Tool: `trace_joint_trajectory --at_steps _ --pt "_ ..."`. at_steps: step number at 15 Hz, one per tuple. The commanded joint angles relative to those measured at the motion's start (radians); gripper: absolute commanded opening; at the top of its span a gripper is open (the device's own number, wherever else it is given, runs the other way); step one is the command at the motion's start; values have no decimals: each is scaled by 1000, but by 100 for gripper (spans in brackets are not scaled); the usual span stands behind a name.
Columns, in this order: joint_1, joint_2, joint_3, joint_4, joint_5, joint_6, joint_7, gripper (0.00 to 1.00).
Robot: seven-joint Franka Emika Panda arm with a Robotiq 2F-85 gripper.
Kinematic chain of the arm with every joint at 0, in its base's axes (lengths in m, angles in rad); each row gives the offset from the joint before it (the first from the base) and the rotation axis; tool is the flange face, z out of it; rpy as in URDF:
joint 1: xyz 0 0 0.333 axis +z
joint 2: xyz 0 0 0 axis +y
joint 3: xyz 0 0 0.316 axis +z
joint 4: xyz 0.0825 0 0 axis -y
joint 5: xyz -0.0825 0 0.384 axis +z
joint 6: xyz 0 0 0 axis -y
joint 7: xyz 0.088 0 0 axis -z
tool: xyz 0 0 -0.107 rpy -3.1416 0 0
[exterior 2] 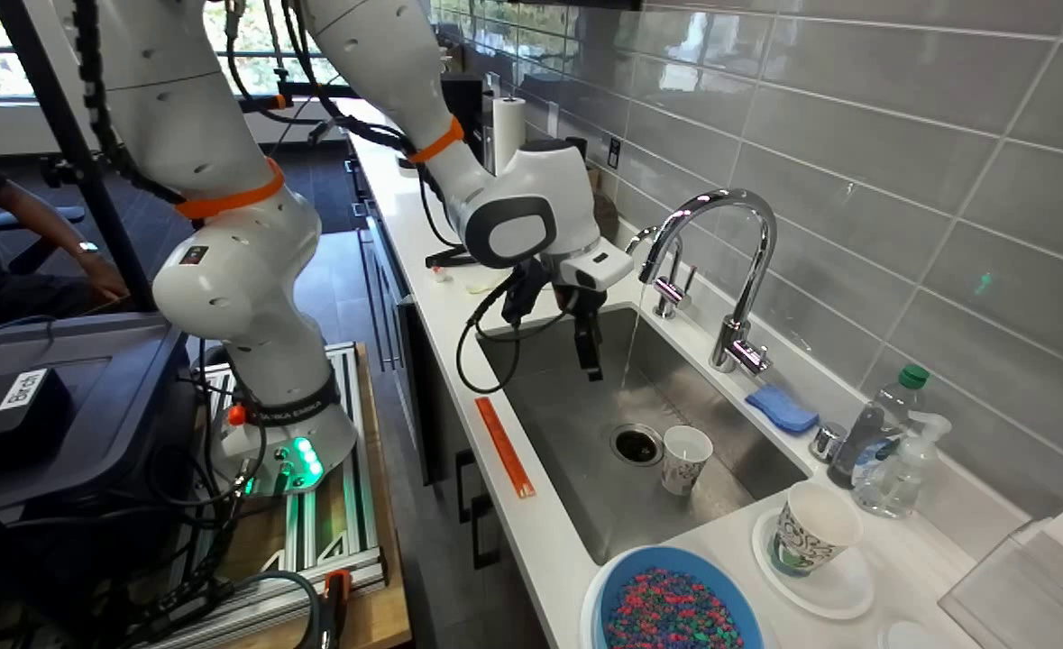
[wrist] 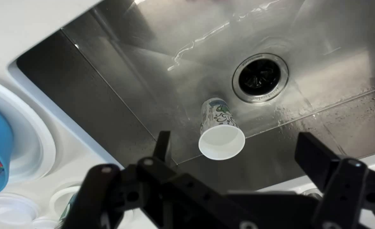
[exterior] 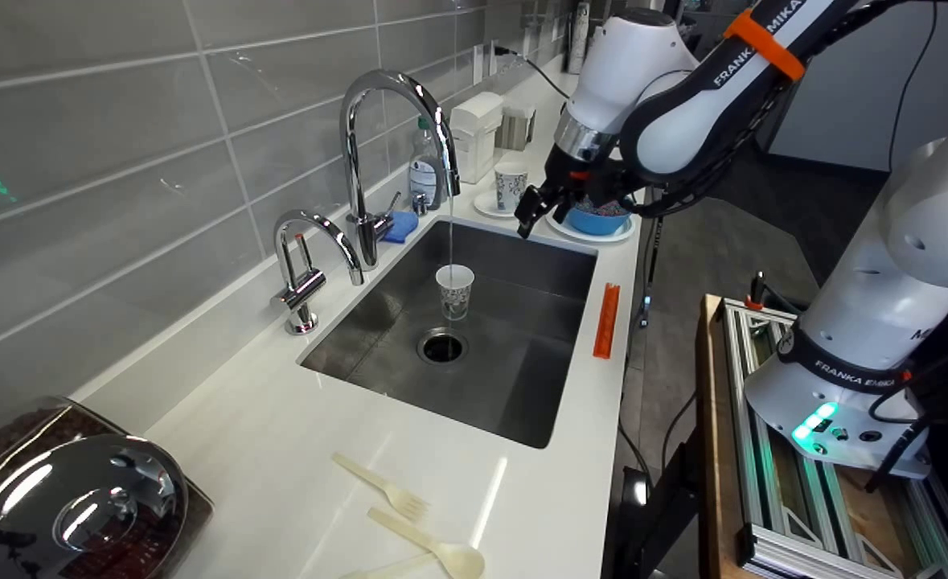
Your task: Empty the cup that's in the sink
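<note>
The tool (wrist: pixel 235 144) hangs raised above the stainless-steel sink (exterior: pixel 514 378), its fingers (wrist: pixel 162 144) standing wide apart with nothing clamped between them. In the wrist view the patterned paper cup (wrist: pixel 221 130) shows in line with that gap, but well below it and untouched. It stands upright on the sink floor, just beside the drain (wrist: pixel 260 78) and, seen from the robot, to its right.

The emptying looks not yet begun. The tool seems ready for a grasp, but coming down, closing on the cup, lifting it and tipping it out all appear to be left. Whether the cup holds any liquid cannot be told.

On the far side a chrome gooseneck faucet (exterior: pixel 350 153) lets down a thin stream of water (exterior 2: pixel 629 351); in an exterior view it comes down apart from the cup, its landing point unclear.

Farther out, on the white surface (exterior: pixel 281 450), a blue bowl (exterior: pixel 597 223) of coloured granules (exterior 2: pixel 675 613) and a matching paper cup (exterior 2: pixel 810 532) on a plate (exterior 2: pixel 842 588) stand to the right. An orange-red strip (exterior: pixel 606 320) lies along the near edge, and a wooden fork (exterior: pixel 381 484) and a wooden spoon (exterior: pixel 431 544) to the left.
</note>
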Motion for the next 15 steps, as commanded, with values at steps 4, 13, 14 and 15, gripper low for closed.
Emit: trace_joint_trajectory --at_steps 4,13,14,15 --pt "0 50 -8 7 0 18 -1 100" --pt "-30 125 -4 44 -44 70 37 100" --pt "-37 141 -3 52 -55 86 41 100" --pt "-43 156 -4 59 -65 98 41 100"
